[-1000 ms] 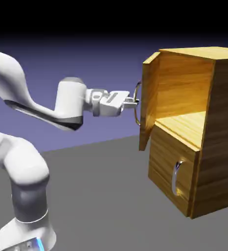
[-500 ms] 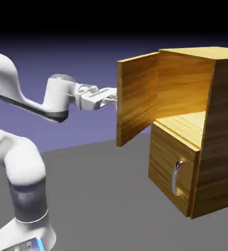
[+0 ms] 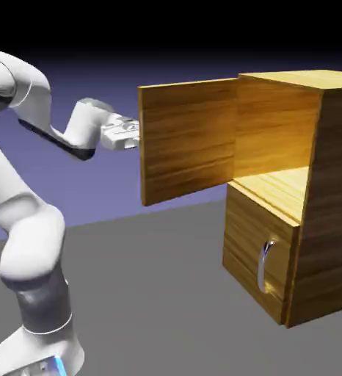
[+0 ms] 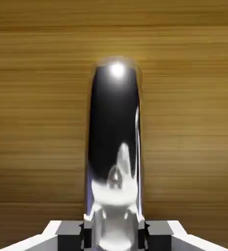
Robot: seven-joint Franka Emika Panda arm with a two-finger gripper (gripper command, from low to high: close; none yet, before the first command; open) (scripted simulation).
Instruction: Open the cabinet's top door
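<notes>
The golden-brown cabinet (image 3: 329, 183) stands at the exterior view's right. Its top door (image 3: 188, 139) is swung far out to the left, leaving the upper compartment (image 3: 273, 132) exposed. My gripper (image 3: 132, 135) meets the door's free edge, and the door slab hides its fingertips and the handle there. In the hand view the door's wood (image 4: 37, 98) fills the picture. Down its middle runs the silver bar handle (image 4: 115, 132). My gripper (image 4: 114, 231) is shut on this handle, with a grey fingertip (image 4: 69, 230) on either side of it.
The lower panel (image 3: 249, 228) is closed, its silver handle (image 3: 264, 266) facing left. The white arm (image 3: 27, 242) rises at the lower left, and grey tabletop (image 3: 144, 294) stretches between it and the cabinet.
The top door has swung much further open, leftward. My gripper has pulled back to the left with the handle, and the arm has folded closer to its base.
</notes>
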